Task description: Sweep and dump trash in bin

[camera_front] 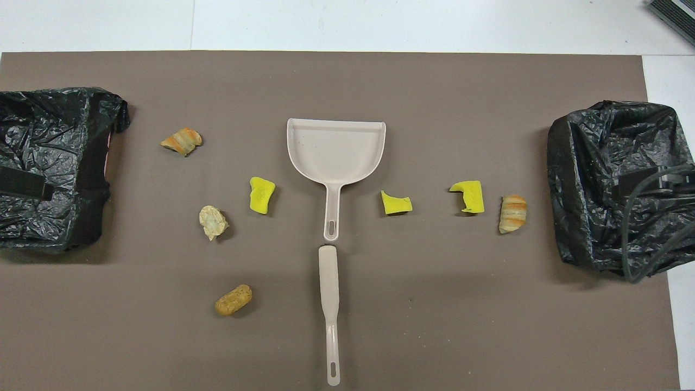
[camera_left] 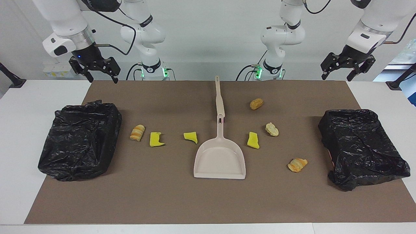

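- We see the right gripper (camera_left: 94, 70) raised above the mat edge close to the bin at its end (camera_left: 79, 139); its fingers stand spread and hold nothing; it waits.
- The left gripper (camera_left: 347, 68) hangs the same way near the other bin (camera_left: 362, 148), fingers apart and empty.
- The trash (camera_left: 190, 136) lies scattered: seven bits on the brown mat (camera_left: 178, 201), on both sides of the dustpan (camera_left: 219, 159); none is inside the pan.
- The brush (camera_left: 218, 97) lies in line with the dustpan handle, nearer to the robots; its bristles we cannot make out, maybe they face down.
- Risks, we judge: light bits may roll past the pan; the pan may slide when pushed; the loose bin liners may catch a tipped pan.
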`<state>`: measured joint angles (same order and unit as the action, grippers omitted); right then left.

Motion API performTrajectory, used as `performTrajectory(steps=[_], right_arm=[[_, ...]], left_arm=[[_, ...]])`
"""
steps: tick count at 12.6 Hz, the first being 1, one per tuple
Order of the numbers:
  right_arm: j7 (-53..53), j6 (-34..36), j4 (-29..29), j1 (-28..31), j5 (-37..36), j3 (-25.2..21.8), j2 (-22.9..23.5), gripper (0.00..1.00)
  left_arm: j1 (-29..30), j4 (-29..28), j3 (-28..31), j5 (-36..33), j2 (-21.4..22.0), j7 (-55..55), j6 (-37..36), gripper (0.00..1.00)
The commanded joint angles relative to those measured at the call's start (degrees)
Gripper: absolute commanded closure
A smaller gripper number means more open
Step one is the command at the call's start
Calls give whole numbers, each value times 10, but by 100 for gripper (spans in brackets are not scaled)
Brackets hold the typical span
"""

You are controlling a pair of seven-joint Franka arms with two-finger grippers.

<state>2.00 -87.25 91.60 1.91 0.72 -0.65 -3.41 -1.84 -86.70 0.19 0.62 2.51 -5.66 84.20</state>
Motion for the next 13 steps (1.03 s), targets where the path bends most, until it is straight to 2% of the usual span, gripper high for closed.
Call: performTrajectory(steps=[1,13], right_arm=[[11,9,9,-2,5,-3,-12,0],[9,-13,19,-1,5,-3,-18,0]], left_arm=[[4,-18,0,2,15,0,12,0],[6,-18,0,2,15,-2,8,0]])
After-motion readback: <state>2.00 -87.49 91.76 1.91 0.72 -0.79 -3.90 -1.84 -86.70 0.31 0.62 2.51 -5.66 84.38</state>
